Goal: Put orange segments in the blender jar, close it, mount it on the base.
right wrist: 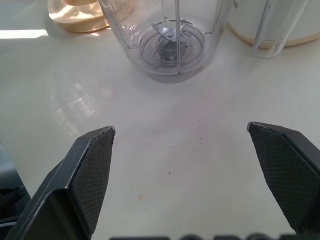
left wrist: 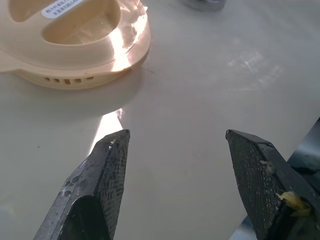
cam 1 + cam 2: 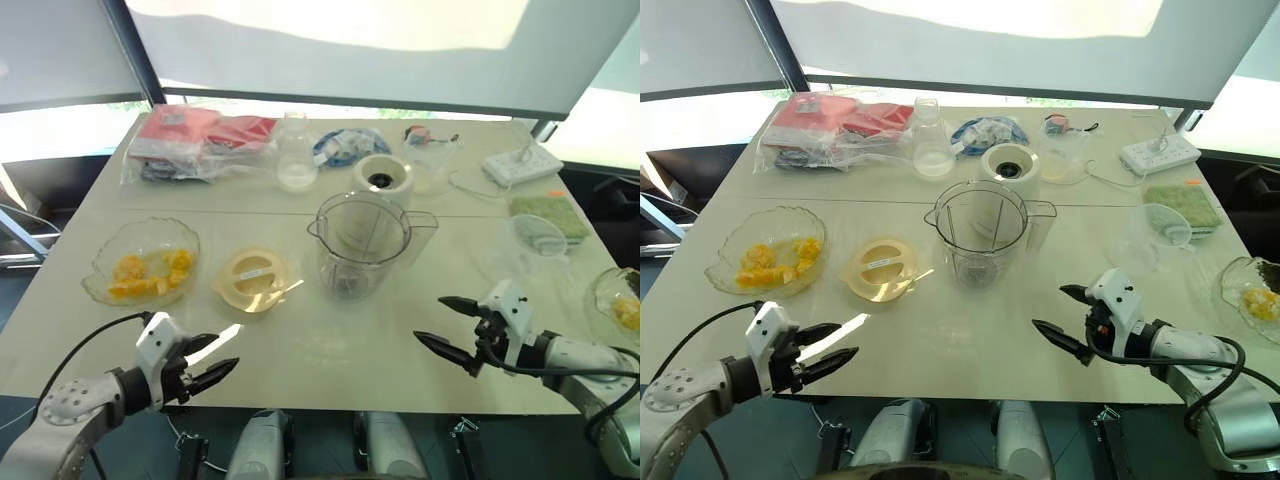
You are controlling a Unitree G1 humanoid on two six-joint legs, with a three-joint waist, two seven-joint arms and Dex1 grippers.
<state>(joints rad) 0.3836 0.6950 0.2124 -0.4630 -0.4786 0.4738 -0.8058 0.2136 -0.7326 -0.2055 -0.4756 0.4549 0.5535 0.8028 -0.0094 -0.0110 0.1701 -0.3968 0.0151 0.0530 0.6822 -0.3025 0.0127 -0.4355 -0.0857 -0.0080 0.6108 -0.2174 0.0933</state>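
The clear blender jar (image 3: 362, 243) stands upright and lidless mid-table, its blades (image 1: 171, 41) bare. Left of it lies the cream lid (image 3: 253, 277), right side up. A glass bowl (image 3: 142, 262) at the left holds orange segments (image 3: 150, 274). The white blender base (image 3: 383, 177) sits behind the jar. My left gripper (image 3: 212, 364) hovers open near the front edge, below the lid, with nothing between its fingers; bits of pulp stick to one pad (image 2: 292, 200). My right gripper (image 3: 450, 326) is open and empty, to the front right of the jar.
Along the back lie a bag of red packets (image 3: 195, 140), a glass flask (image 3: 296, 155), a blue-white bag (image 3: 350, 146), a clear cup (image 3: 430, 165) and a power strip (image 3: 522, 163). At the right are a green sponge (image 3: 546, 212), a clear lid (image 3: 538, 236) and another fruit bowl (image 3: 620, 298).
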